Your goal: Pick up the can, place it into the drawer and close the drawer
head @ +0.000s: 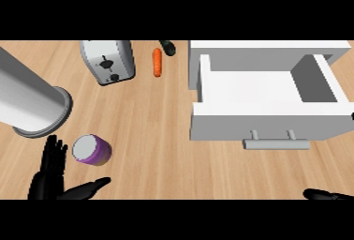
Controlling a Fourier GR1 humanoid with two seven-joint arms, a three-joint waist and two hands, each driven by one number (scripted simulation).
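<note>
Left hand (52,176): near front-left corner of tabletop, fingers straight, thumb spread wide, holding nothing.
Right hand (325,194): front-right edge, only fingertips showing.

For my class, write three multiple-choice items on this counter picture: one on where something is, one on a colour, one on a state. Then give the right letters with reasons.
1. Where does the can stand?
A. inside the drawer
B. on the counter beside the left hand
C. on the toaster

2. What colour is the can's side?
A. purple
B. green
C. red

3. How is the drawer?
A. shut
B. pulled open, nothing showing in it
C. open, holding a carrot

Answers: 1 B, the can stands just right of the open left hand. 2 A, its wall is purple under a pale top. 3 B, its white floor shows bare.
</note>
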